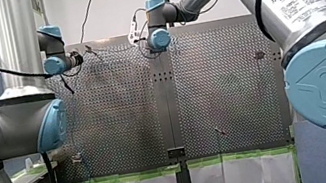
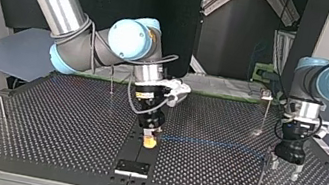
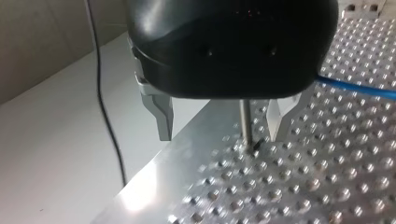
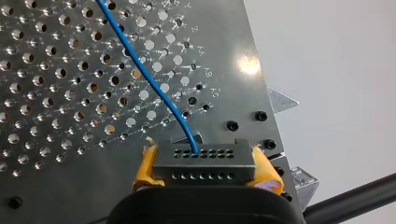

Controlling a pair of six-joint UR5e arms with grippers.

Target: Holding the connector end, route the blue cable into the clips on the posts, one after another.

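Right wrist view | right tool (image 4: 206, 164) grips connector (image 4: 204, 169) crosswise | blue cable (image 4: 154, 82) leads ahead

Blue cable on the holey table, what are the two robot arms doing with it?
My right gripper holds the dark connector between its yellow pads, low over the perforated table. The blue cable runs from that connector across the table toward my left gripper. That one is open and hangs over a thin post, which shows between its metal fingers. Whether the cable is hooked onto a post yet, I cannot tell.
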